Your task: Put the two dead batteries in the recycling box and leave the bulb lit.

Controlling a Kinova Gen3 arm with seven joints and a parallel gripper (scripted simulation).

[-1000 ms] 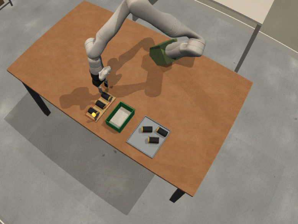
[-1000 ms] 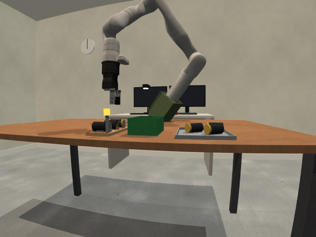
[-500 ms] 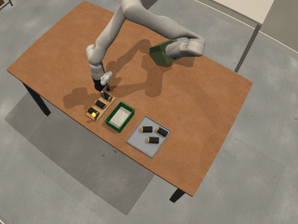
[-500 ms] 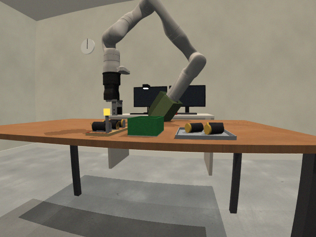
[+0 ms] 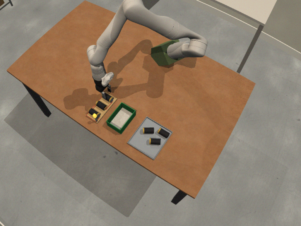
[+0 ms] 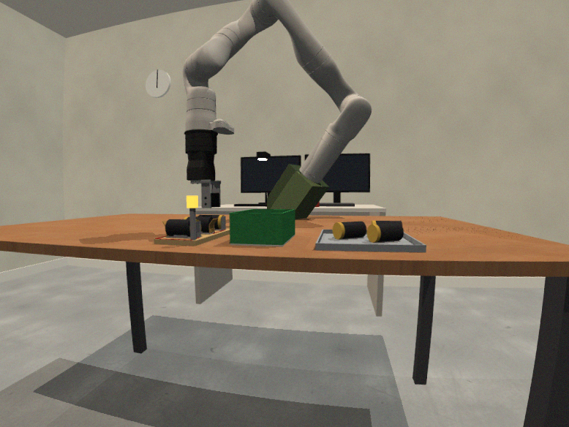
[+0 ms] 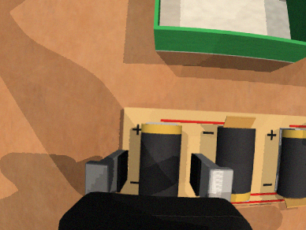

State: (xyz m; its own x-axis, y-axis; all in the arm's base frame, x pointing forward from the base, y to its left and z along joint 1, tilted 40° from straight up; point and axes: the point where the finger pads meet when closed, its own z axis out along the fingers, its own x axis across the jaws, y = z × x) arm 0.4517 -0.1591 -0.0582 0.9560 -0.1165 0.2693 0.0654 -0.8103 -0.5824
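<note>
smooth wood-look table [image 5: 194, 97] [image 6: 459, 250] [image 7: 51, 118], matt black batteries [image 5: 148, 130] [image 6: 387, 231] [image 7: 159, 161] with yellow ends, pale rough-looking box lining [image 5: 121, 117] [image 7: 222, 16]

Yellow bulb [image 6: 191, 201] on holder [image 6: 176, 242], green box [image 6: 262, 227], three batteries visible on tray [image 6: 370, 247]
</note>
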